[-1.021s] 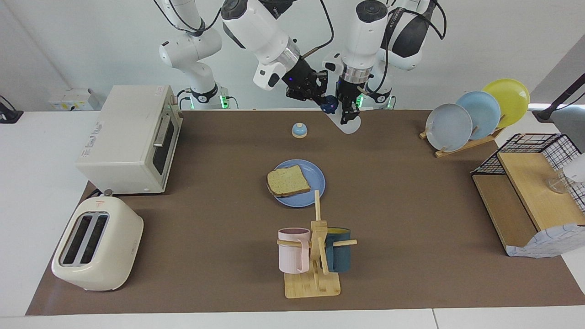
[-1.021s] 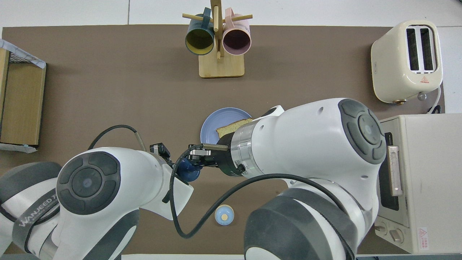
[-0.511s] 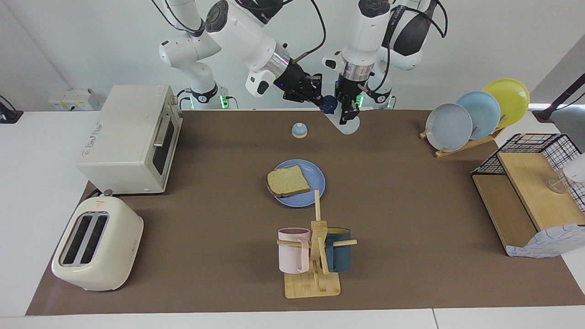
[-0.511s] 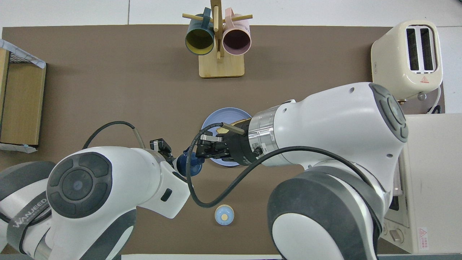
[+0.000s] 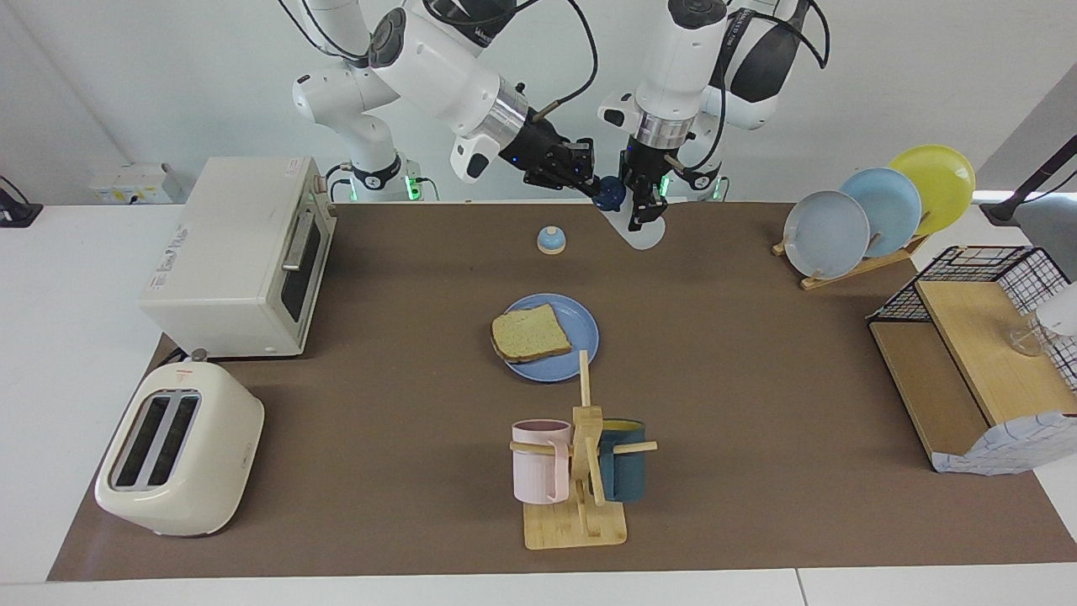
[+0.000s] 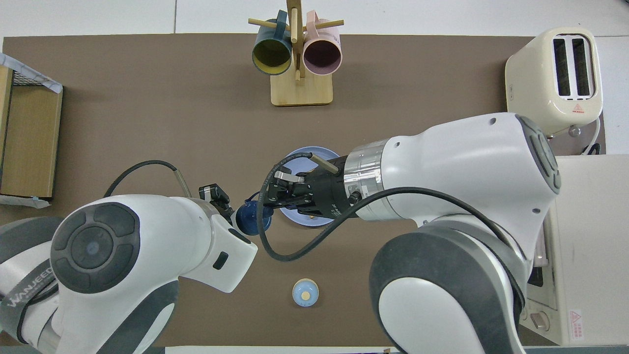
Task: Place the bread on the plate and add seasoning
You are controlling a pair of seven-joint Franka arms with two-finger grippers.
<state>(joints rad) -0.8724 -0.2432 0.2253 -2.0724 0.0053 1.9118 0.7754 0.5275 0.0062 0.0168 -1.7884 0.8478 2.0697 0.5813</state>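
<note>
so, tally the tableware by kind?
Plates: 4: blue plate under the bread, plus three in the rack: grey-blue plate, light blue plate, yellow plate
Mugs: 2: pink mug, teal mug
Cups: 1: cup on the shelf at the right edge
Total: 7

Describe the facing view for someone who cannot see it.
Two robot arms hold a white bottle in the air over the brown table: the left gripper grips its body, the right gripper its blue cap. Bread lies on a blue plate mid-table.
</note>
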